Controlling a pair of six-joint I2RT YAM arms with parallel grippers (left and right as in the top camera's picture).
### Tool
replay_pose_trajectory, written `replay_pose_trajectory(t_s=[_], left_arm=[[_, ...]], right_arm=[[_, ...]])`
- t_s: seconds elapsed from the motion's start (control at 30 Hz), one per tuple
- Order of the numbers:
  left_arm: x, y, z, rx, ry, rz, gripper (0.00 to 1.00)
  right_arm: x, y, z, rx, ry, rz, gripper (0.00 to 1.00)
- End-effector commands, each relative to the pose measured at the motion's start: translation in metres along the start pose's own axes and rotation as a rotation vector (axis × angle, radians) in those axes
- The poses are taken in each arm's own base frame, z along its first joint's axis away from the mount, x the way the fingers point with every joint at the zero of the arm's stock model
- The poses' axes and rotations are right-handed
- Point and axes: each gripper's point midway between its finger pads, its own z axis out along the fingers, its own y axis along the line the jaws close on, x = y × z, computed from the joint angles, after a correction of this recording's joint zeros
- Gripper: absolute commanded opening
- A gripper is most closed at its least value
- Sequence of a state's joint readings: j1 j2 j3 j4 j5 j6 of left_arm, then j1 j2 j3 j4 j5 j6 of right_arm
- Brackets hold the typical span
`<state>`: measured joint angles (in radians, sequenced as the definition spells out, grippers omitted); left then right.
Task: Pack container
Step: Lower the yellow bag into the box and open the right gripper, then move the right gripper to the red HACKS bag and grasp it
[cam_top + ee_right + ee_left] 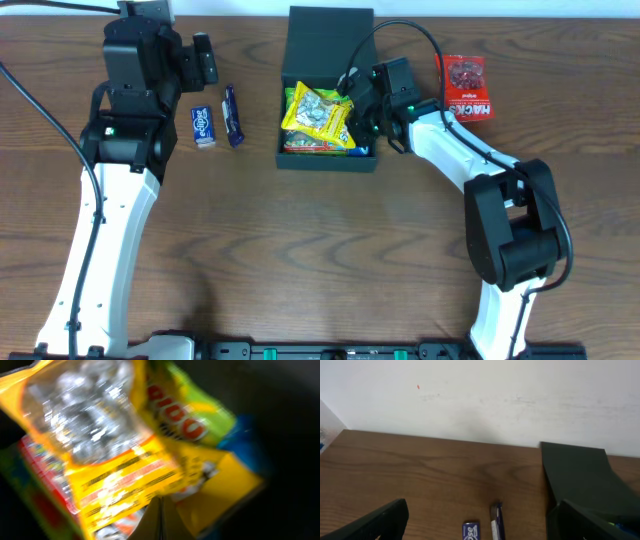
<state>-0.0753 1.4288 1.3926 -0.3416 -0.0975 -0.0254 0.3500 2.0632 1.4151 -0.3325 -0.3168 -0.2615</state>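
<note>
Found the right gripper [160, 519] pinched shut on the edge of a yellow crinkly plastic snack packet [315, 110], its red lettering too blurred to read, down inside the dark teal-black rectangular cardboard container [328, 40], which stood lid-up at the far middle of the brown wooden table [300, 250]. Read "HACKS" on a red sweet packet [468, 85] lying just right of that box. Saw the left gripper [480, 510] spread wide and empty above a small blue wrapper [471, 531] ending in "pse" and a dark blue bar [233, 115].
</note>
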Motion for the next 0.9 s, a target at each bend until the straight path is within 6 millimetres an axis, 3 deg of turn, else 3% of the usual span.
replay_pose_trajectory(t_s=[0.0,0.33,0.67,0.87], left_arm=[[-0.009,0.004,-0.006,-0.015,-0.022,-0.001,0.95],[-0.009,0.004,-0.006,-0.015,-0.022,-0.001,0.95],[-0.009,0.004,-0.006,-0.015,-0.022,-0.001,0.95],[-0.008,0.004,-0.006,-0.015,-0.019,-0.001,0.95]], right_arm=[[-0.013,0.022,-0.009,-0.106,-0.031,-0.001,0.01],[0.001,-0.001,0.017,0.021,0.007,-0.009,0.01],[-0.023,-0.021,0.030,0.105,-0.107,-0.029,0.01],[-0.039,-0.027,0.021,0.125,-0.153,0.070,0.01]])
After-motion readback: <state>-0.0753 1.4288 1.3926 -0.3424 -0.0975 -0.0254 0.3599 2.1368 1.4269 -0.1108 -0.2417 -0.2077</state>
